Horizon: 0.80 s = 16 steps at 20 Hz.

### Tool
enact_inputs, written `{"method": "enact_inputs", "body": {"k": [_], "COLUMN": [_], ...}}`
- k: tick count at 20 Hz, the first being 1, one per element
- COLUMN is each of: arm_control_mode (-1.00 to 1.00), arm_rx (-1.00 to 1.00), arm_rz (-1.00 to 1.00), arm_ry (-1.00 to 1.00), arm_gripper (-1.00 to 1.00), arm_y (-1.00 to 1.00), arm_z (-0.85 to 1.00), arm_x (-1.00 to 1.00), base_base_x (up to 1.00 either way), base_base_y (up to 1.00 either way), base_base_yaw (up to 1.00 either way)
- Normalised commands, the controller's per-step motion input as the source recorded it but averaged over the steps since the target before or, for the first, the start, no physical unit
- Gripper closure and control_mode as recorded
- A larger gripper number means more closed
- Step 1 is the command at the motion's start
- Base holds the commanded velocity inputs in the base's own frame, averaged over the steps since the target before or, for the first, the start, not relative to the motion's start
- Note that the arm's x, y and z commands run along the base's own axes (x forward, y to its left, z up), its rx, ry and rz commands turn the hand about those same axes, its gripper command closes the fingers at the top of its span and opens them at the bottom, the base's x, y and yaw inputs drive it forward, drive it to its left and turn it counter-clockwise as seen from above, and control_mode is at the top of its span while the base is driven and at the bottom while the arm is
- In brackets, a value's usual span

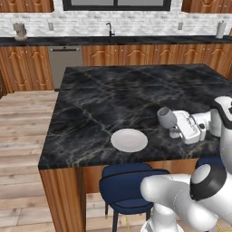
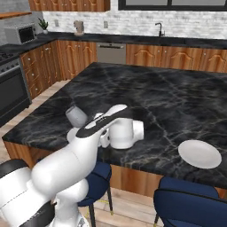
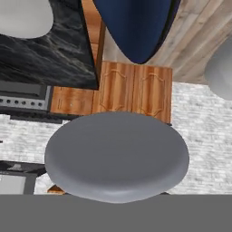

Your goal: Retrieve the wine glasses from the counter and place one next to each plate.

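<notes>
The claw is closed on a wine glass and holds it tilted, right of centre in the left base view, above the black marble island surface. A white plate lies just below and left of the glass, near the front edge. In the right base view a second plate lies at the lower right. A blue stool stands under the edge.

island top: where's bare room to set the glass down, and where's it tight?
Bare marble runs over the island behind the near plate to its far edge, and between the two plates. Tight by the near plate's right: the tool, shut on the wine glass, sits there.
</notes>
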Motion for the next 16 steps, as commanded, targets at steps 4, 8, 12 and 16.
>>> {"method": "enact_inputs", "body": {"k": [4, 8, 12, 16], "arm_control_mode": [-1.00, -1.00, -1.00, -1.00], "arm_rx": [0.00, 0.00, 0.00, 0.02], "arm_rz": [0.00, 0.00, 0.01, 0.03], "arm_ry": [0.13, 0.04, -0.01, -0.04], "arm_gripper": [1.00, 1.00, 1.00, 1.00], "arm_y": [0.00, 0.00, -0.09, -0.16], "arm_z": [-0.58, -0.54, -0.47, -0.32], "arm_x": [0.40, 0.42, 0.30, 0.30], "base_base_x": [0.00, 0.00, 0.00, 0.00], "base_base_y": [0.00, 0.00, 0.00, 0.00], "base_base_yaw": [0.00, 0.00, 0.00, 0.00]}}
